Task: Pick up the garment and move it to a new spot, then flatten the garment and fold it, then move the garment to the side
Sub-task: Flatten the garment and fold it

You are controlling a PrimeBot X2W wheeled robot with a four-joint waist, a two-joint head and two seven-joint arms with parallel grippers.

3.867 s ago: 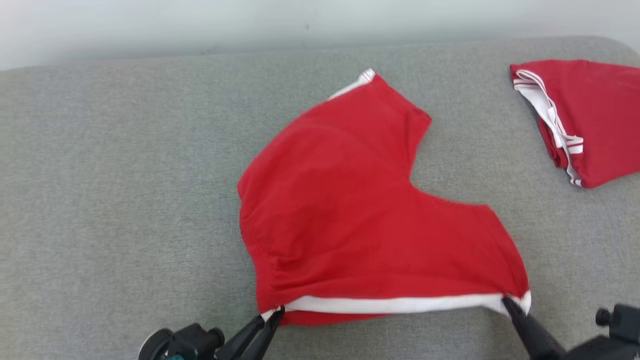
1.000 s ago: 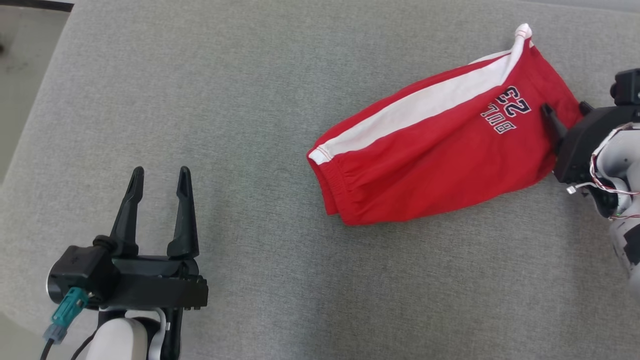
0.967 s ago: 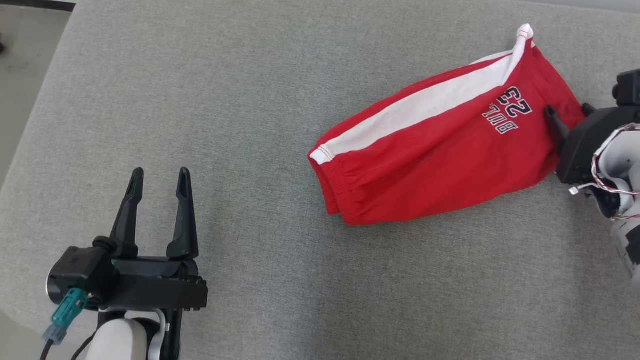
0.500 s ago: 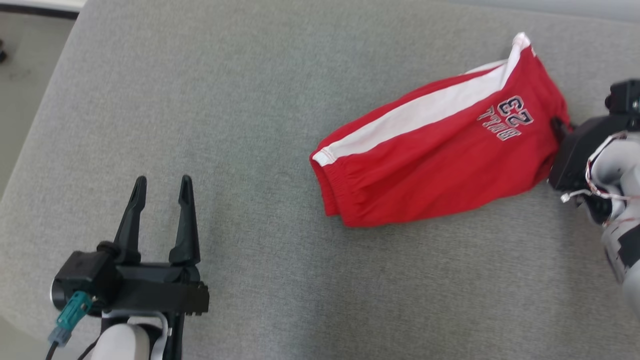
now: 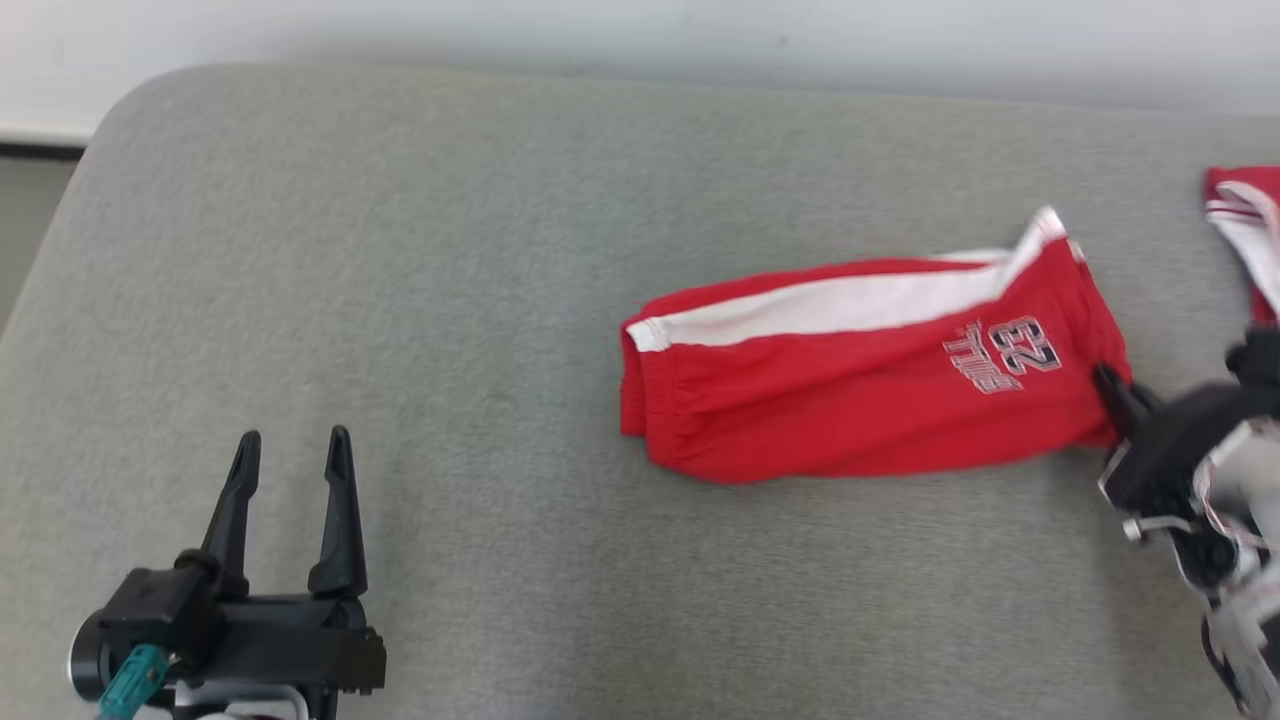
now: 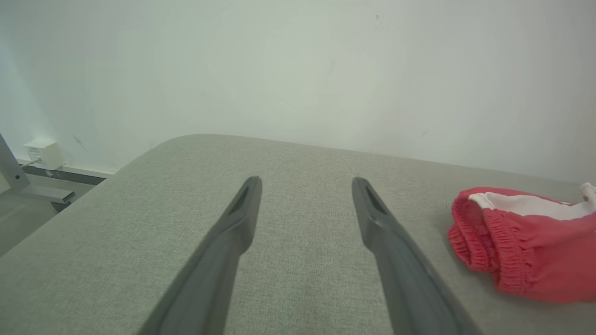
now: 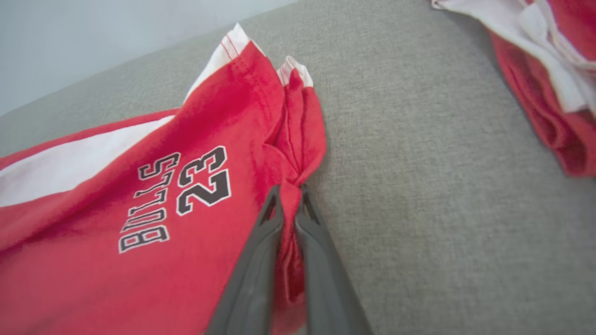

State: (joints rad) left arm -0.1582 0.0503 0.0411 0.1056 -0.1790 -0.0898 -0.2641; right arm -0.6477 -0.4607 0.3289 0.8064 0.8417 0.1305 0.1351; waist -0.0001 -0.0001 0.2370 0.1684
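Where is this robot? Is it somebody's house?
Probably a test room, not a home, though I can't be sure: a grey padded fabric surface against a bare white wall, with red Bulls shorts and another red garment laid out.

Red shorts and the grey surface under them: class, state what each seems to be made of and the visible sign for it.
Red shorts: likely a soft, matt cotton-type knit; they lie creased and bunched, and the waistband is gathered like elastic. Grey surface: seemingly a woven upholstery cloth, matt; a fine crisscross weave shows close up.
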